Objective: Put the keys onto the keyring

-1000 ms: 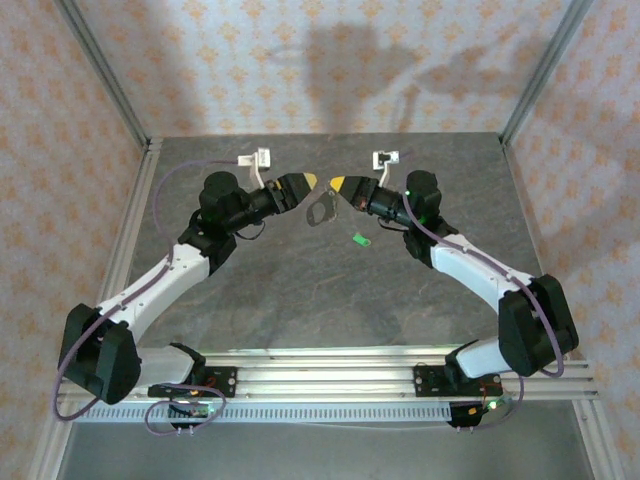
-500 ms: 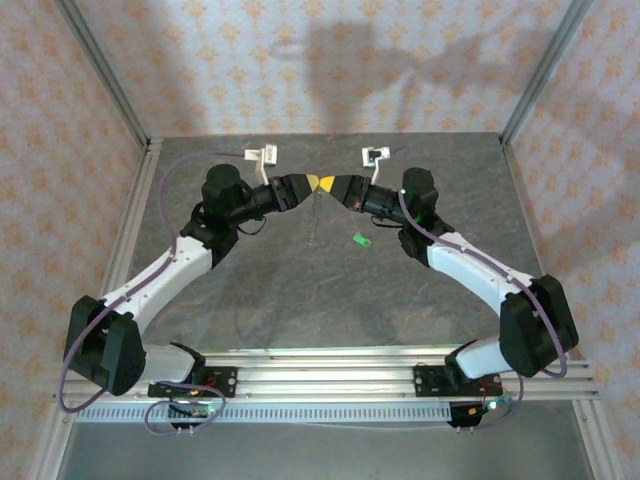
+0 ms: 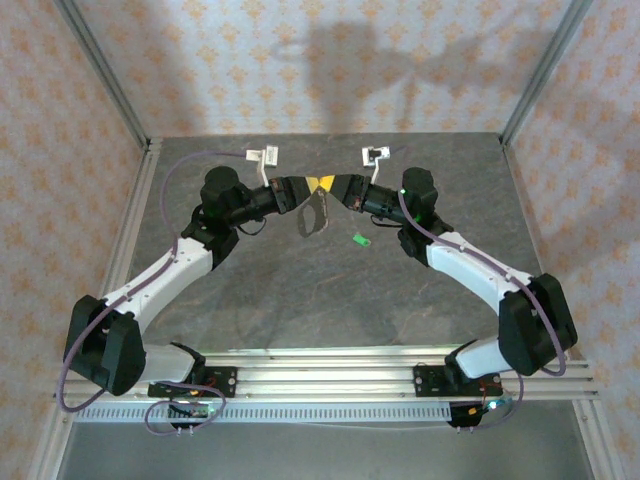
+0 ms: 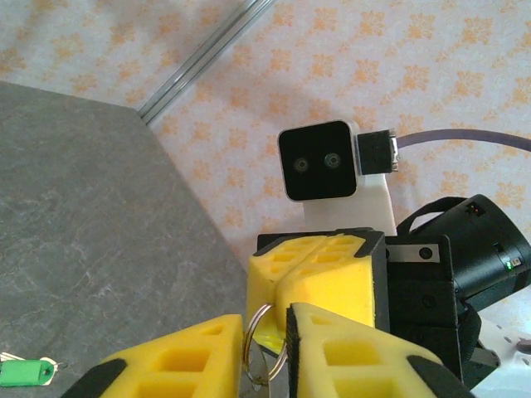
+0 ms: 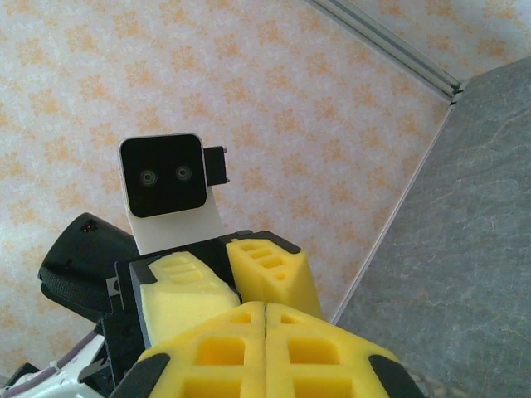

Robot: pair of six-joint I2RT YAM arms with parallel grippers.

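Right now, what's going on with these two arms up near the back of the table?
The two arms meet tip to tip above the table, working on the keyring, a thin loop hanging clear of the surface between them. The right arm's fingers are shut, and the loop's top seems to run up into their seam. The left arm's fingers flank the loop closely; whether they pinch it is unclear. A small green tag lies on the table nearby.

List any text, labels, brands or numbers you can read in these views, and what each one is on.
None can be read.
Green tag: too small to show any writing.
Black camera face on the right wrist: no legible marking.
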